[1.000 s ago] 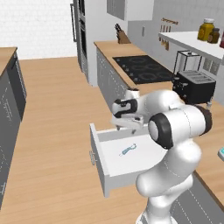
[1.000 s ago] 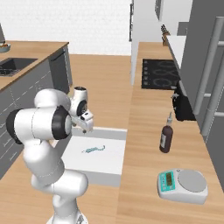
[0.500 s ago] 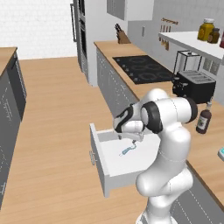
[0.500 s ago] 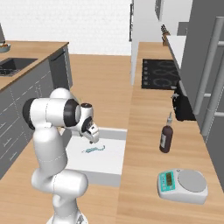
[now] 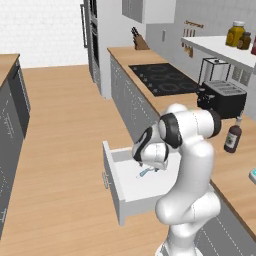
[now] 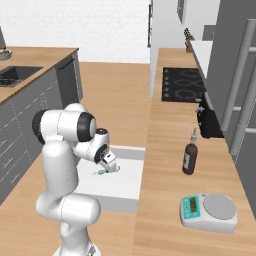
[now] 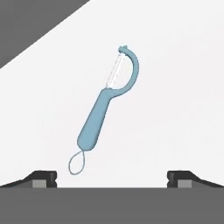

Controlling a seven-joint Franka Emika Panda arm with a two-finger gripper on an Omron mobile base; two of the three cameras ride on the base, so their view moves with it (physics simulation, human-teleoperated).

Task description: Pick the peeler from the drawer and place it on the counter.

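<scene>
Gripper (image 7: 112,177) spread wide, nothing between the fingers; both tips sit at the bottom of the hand view, well apart, over the drawer floor. In the base views the gripper (image 5: 150,167) (image 6: 109,165) hangs low inside the drawer (image 5: 131,187).

Peeler (image 7: 105,109) lies flat on the white drawer (image 7: 175,109) floor, between and beyond the fingertips, not touched. Handle runs diagonally, blade head at the far end, thin hanging loop at the near end. Bare white floor on all sides of it; a dark drawer wall cuts across the upper left corner of the hand view, clear of the peeler. In the base views the peeler (image 5: 145,173) (image 6: 101,172) shows just beside the gripper.

Drawer (image 6: 117,182) is pulled fully out from the grey cabinets, front panel toward the wooden floor.

Counter (image 5: 235,170) (image 6: 165,165) runs alongside the drawer. On it: a scale (image 6: 209,212) nearest, then a dark bottle (image 6: 189,158) (image 5: 232,138), a black toaster (image 5: 222,98), a cooktop (image 5: 162,78) (image 6: 181,85). Open wood between scale and drawer edge.
</scene>
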